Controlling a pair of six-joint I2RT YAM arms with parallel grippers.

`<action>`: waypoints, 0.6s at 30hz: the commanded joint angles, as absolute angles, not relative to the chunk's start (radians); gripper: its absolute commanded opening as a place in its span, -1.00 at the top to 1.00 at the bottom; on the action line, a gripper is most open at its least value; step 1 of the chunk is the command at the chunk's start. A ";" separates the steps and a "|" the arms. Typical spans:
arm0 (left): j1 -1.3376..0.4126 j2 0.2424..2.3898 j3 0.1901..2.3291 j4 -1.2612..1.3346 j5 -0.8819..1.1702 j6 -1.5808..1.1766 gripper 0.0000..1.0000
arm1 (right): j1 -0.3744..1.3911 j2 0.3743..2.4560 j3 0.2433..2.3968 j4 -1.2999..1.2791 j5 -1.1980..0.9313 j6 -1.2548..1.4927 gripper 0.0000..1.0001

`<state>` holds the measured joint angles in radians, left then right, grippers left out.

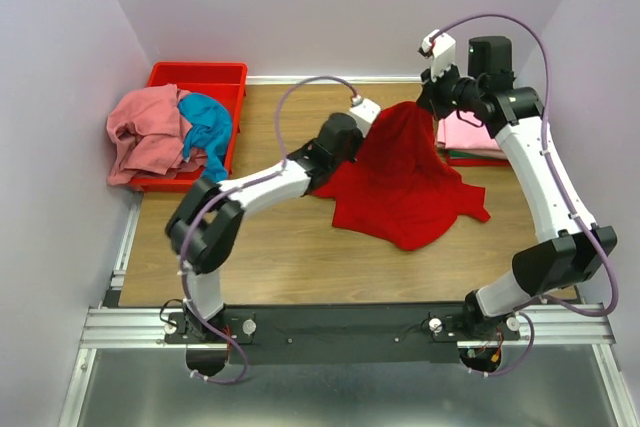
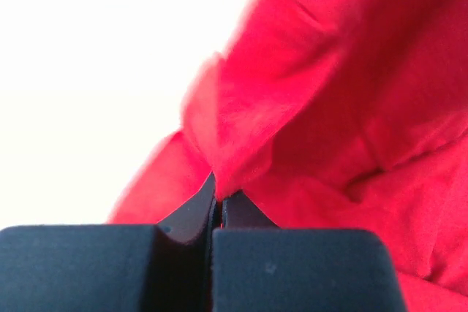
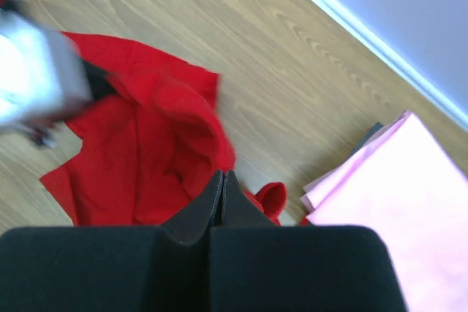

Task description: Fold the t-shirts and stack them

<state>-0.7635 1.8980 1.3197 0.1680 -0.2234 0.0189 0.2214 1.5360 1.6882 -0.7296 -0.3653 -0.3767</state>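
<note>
Top external: left claw (image 1: 370, 125) and right claw (image 1: 436, 110) each pinch the raised red t-shirt (image 1: 405, 182).

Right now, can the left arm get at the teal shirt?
Probably not yet: the left end effector is shut on the red shirt. The teal shirt lies uncovered, so only that grip blocks it.

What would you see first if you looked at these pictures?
The bright red t-shirt in the middle of the table stands out most, pinched and lifted by the left arm's fingers and the right arm's fingers. Next comes the red bin at the far left, heaped with pink shirts and a teal shirt. A neat pink folded stack lies at the right.
</note>
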 commanded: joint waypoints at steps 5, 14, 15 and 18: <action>-0.655 1.543 1.370 0.160 -0.305 0.101 1.00 | 0.227 1.643 1.939 -0.833 -0.376 -0.443 0.99; -0.522 1.546 1.705 0.095 -0.330 0.187 1.00 | 0.239 1.873 2.383 -0.761 -0.263 -0.448 0.99; -0.509 1.589 1.806 0.083 -0.334 0.192 1.00 | 0.241 1.891 2.423 -0.738 -0.236 -0.446 0.99; -0.479 1.710 2.109 0.016 -0.318 0.196 1.00 | 0.244 1.962 2.583 -0.638 -0.143 -0.451 0.99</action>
